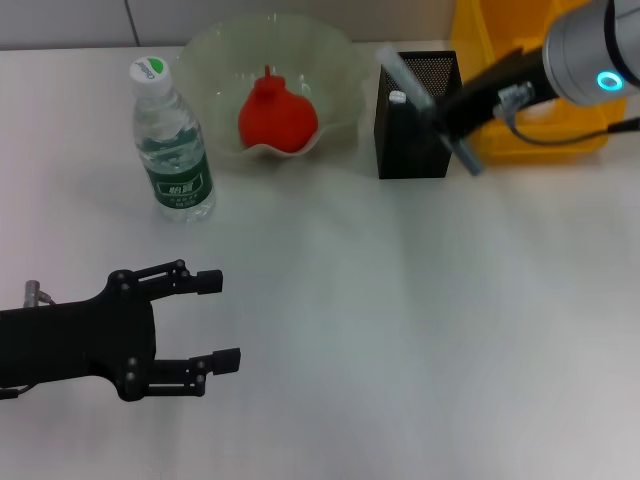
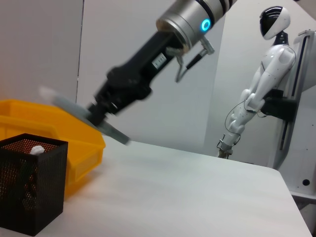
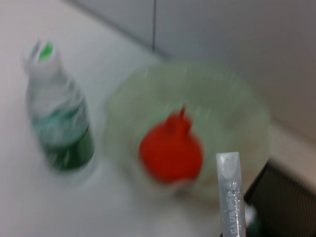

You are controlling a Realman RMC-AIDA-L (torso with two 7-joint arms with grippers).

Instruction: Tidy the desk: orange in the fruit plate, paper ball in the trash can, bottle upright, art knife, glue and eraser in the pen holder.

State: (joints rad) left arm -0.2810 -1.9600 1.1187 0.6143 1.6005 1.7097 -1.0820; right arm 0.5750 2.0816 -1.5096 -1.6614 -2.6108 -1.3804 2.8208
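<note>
My right gripper (image 1: 447,113) is shut on the grey art knife (image 1: 428,105), holding it tilted over the black mesh pen holder (image 1: 415,140). The left wrist view shows the same knife (image 2: 84,116) above the pen holder (image 2: 29,182). A small white item (image 1: 398,97) sits inside the holder; I cannot tell what it is. The orange (image 1: 277,115) lies in the translucent fruit plate (image 1: 225,50). The bottle (image 1: 172,140) stands upright left of the plate. My left gripper (image 1: 218,322) rests open at the front left. Glue and eraser are out of view.
The yellow trash can (image 1: 500,60) stands behind and right of the pen holder, under my right arm. A white humanoid robot (image 2: 261,74) stands beyond the table's far edge in the left wrist view.
</note>
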